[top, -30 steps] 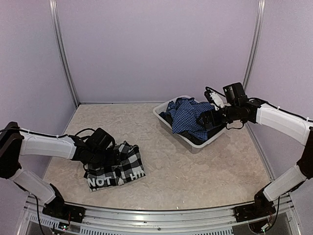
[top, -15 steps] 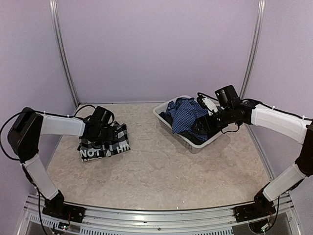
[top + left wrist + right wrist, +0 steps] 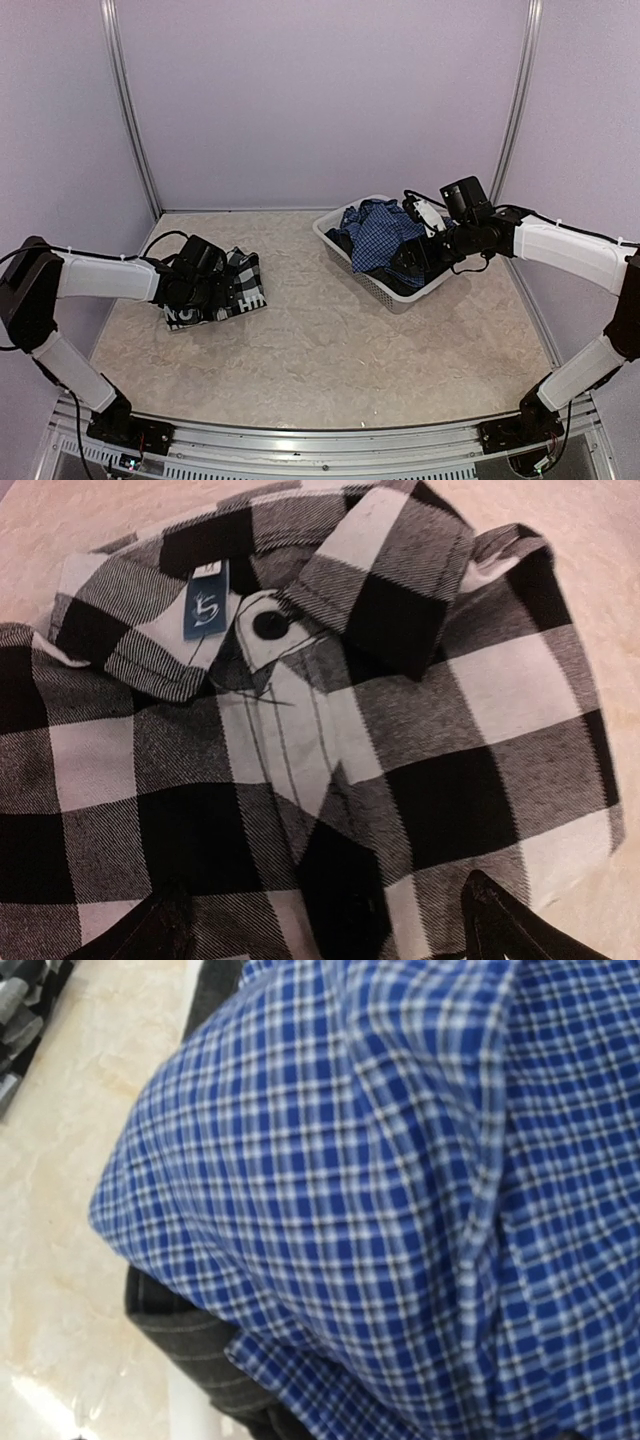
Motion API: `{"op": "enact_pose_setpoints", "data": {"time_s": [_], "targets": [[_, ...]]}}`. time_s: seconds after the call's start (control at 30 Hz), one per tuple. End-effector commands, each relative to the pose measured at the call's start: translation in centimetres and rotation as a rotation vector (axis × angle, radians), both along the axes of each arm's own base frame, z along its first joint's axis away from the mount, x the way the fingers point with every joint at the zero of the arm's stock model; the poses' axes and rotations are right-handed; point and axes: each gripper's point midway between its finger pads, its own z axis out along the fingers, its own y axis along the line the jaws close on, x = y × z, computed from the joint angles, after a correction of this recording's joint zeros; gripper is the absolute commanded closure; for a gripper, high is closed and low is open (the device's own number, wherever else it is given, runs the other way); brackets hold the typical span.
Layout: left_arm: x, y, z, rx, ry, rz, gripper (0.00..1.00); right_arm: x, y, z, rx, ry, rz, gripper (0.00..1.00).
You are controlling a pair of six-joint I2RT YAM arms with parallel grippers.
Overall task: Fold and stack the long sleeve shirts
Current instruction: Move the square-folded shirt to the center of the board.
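The black-and-white plaid long sleeve shirt (image 3: 243,286) lies folded on the left of the table, white letters showing at its near edge. It fills the left wrist view, collar and button (image 3: 268,625) upward. My left gripper (image 3: 200,290) moves just above it, open; both fingertips (image 3: 500,920) stand wide apart over the cloth. The blue checked shirt (image 3: 383,235) lies crumpled in the white basket (image 3: 350,262). My right gripper (image 3: 414,255) hovers close over the blue shirt (image 3: 400,1180), open, its fingers outside the wrist view.
A dark grey striped garment (image 3: 190,1355) lies under the blue shirt against the basket rim (image 3: 192,1410). The basket stands at the back right, near the right wall. Purple walls with metal posts (image 3: 128,110) enclose the table.
The left gripper has slid the folded plaid shirt from the near middle toward the left and back. The right gripper has shifted slightly left and lower over the blue shirt.
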Motion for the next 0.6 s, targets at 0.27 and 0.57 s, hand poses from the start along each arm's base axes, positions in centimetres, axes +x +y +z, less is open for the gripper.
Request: {"op": "enact_pose_setpoints", "data": {"time_s": [0.27, 0.57], "targets": [[1.2, 5.8, -7.3, 0.033, 0.197, 0.094, 0.19, -0.1, 0.5, 0.5, 0.025, -0.027, 0.009, 0.02], [4.9, 7.7, -6.5, 0.122, 0.252, 0.041, 0.23, -0.2, 0.5, 0.9, 0.025, -0.027, 0.015, 0.02]]}}
